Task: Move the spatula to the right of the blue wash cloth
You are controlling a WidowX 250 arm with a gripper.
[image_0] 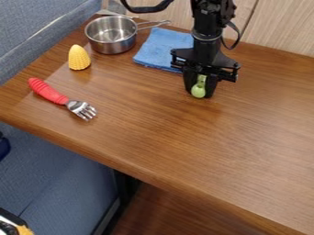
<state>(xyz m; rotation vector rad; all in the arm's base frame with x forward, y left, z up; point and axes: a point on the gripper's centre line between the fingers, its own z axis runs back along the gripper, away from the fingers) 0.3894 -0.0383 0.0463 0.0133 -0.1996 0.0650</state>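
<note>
Your gripper (200, 94) is clamped on the green spatula (199, 87) — you have it at five o'clock from the blue cloth (160, 46), seen by the camera (the metal pot (113, 45) sits at the cloth's ten o'clock)

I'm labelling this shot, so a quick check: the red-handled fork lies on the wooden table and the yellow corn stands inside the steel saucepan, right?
Not quite. The camera view shows the yellow corn standing on the wooden table, outside the steel saucepan. The red-handled fork does lie on the table.
</note>
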